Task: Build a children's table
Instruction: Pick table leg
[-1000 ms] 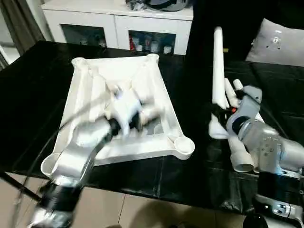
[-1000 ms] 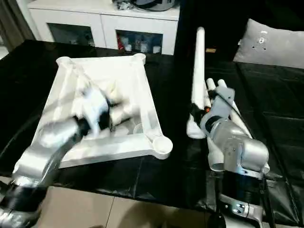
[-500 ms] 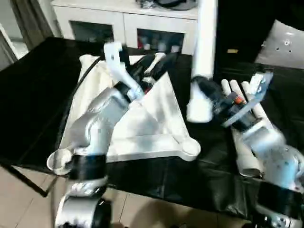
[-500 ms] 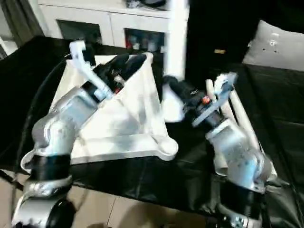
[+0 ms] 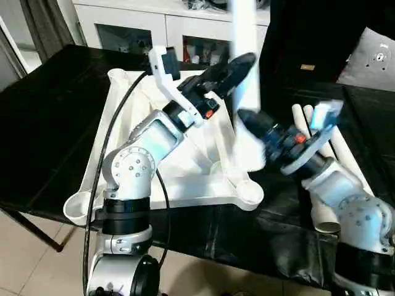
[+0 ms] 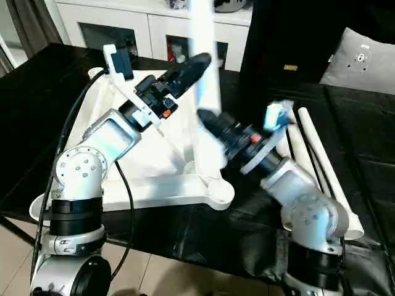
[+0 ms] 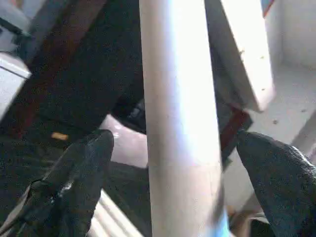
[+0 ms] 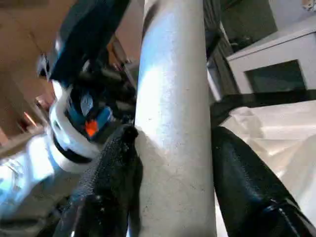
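Leg [image 5: 245, 68] stands near upright, long axis running twelve to six, its thick foot low over the upturned tabletop [image 5: 117, 142] beside the near-right corner socket [image 5: 249, 195]. Right gripper [image 8: 173, 163] clamps it near the base from four o'clock. Left gripper [image 7: 163, 163] brackets the shaft higher, fingers [image 7: 74, 177] spread, not closed. Spare legs [image 5: 336, 166] lie at three o'clock.

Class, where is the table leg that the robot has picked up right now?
The leg stands upright over the tabletop's right edge, clamped by the right gripper, with the left gripper beside it.
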